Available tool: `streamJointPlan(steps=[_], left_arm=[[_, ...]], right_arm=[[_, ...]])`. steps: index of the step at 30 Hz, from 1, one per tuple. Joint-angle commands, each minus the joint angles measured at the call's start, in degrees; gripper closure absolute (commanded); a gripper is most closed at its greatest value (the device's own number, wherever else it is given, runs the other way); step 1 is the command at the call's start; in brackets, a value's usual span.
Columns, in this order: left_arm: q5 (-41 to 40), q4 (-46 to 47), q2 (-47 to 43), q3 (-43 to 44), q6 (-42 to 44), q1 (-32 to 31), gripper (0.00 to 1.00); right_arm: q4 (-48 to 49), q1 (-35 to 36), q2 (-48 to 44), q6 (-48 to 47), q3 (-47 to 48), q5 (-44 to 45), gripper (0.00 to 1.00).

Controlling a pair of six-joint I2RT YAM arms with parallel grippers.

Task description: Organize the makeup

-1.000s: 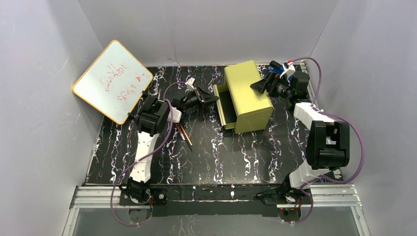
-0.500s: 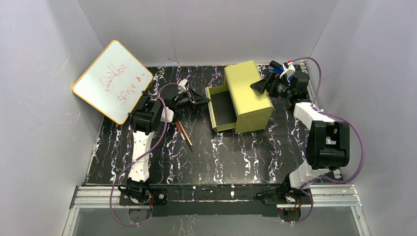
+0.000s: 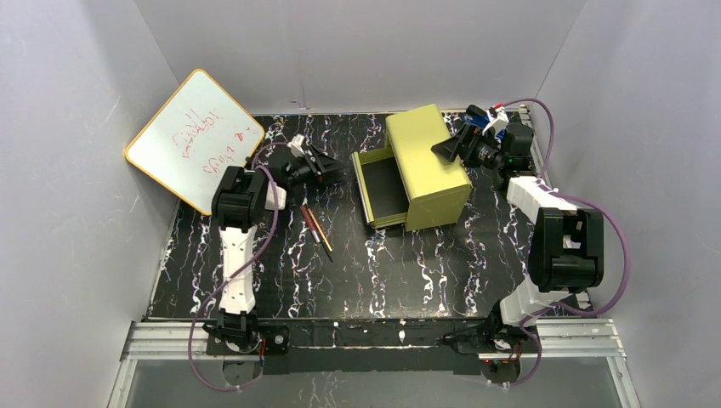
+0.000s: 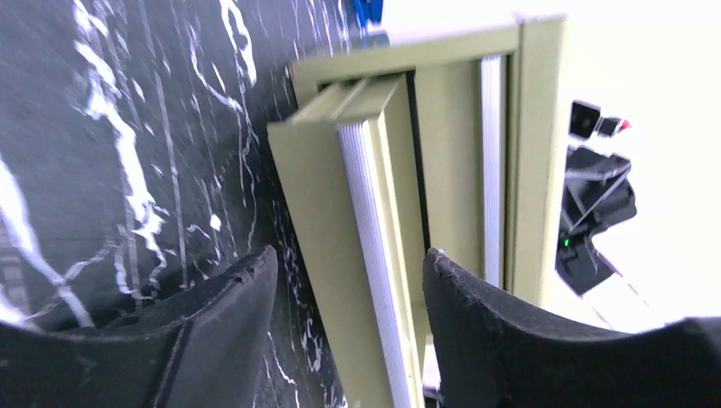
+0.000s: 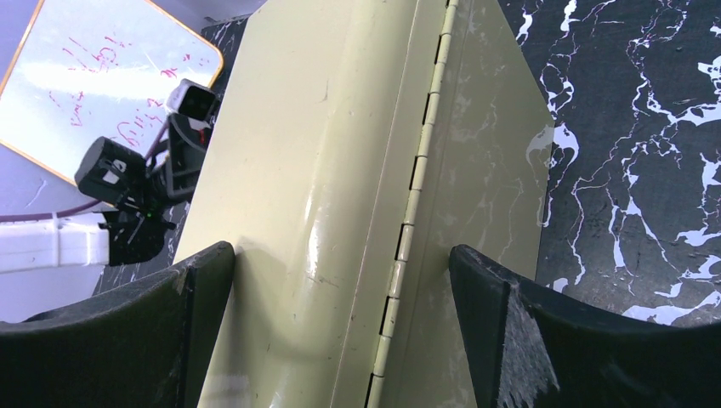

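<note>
- Makeup pencils (image 3: 316,228), two thin brown-orange sticks, lie flat side by side on the black marbled mat (image 3: 425,263), left of the drawer (image 3: 360,189) and a little nearer to my side.
- Their long axis runs diagonally, with the far ends toward the left and the near ends toward the right; I cannot tell which end is the tip.
- My left gripper (image 4: 350,252) hovers just beside the drawer's front, fingers well apart and holding nothing.
- I see the drawer pulled out leftward from the yellow-green box (image 3: 429,161), its dark inside showing.
- My right gripper (image 5: 342,249) sits at the box's far right side, fingers spread wide across its hinged top; I cannot tell whether they press on it.
- Whiteboard (image 3: 194,138) leans at the far left.
</note>
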Motion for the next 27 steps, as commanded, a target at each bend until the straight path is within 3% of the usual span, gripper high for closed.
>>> streamJointPlan(steps=[1, 4, 6, 9, 11, 13, 17, 22, 27], left_arm=[[-1.0, -4.8, -7.6, 0.3, 6.0, 2.3, 0.37], [-1.4, -14.8, -12.3, 1.0, 13.6, 2.9, 0.35], [-3.8, -30.0, -16.7, 2.9, 25.0, 3.0, 0.35], [-15.4, -63.9, -22.9, 9.2, 46.0, 1.8, 0.34], [-23.8, -79.1, -25.4, 13.3, 55.3, 0.5, 0.35], [-28.7, -87.7, -26.9, 15.2, 59.9, 0.0, 0.36], [-37.6, -96.6, -31.1, 13.8, 63.7, -0.1, 0.4], [-43.5, -98.8, -36.7, 5.8, 64.6, -0.2, 0.37], [-47.7, -100.1, -42.8, -4.0, 64.8, -0.3, 0.5]], right_arm=[[-14.2, 0.3, 4.2, -6.6, -3.4, 1.8, 0.0], [-14.1, 0.3, 4.3, -6.7, -3.3, 1.7, 0.0], [-14.0, 0.3, 4.4, -6.7, -3.3, 1.6, 0.0], [-13.4, 0.3, 4.7, -6.6, -3.4, 1.5, 0.0], [-13.0, 0.3, 5.0, -6.3, -3.5, 1.3, 0.0], [-12.6, 0.3, 5.3, -6.1, -3.5, 1.0, 0.0], [-12.4, 0.3, 5.2, -6.0, -3.5, 0.9, 0.0], [-12.0, 0.3, 5.0, -5.9, -3.9, 0.8, 0.0], [-11.9, 0.3, 4.8, -5.8, -4.1, 0.8, 0.0]])
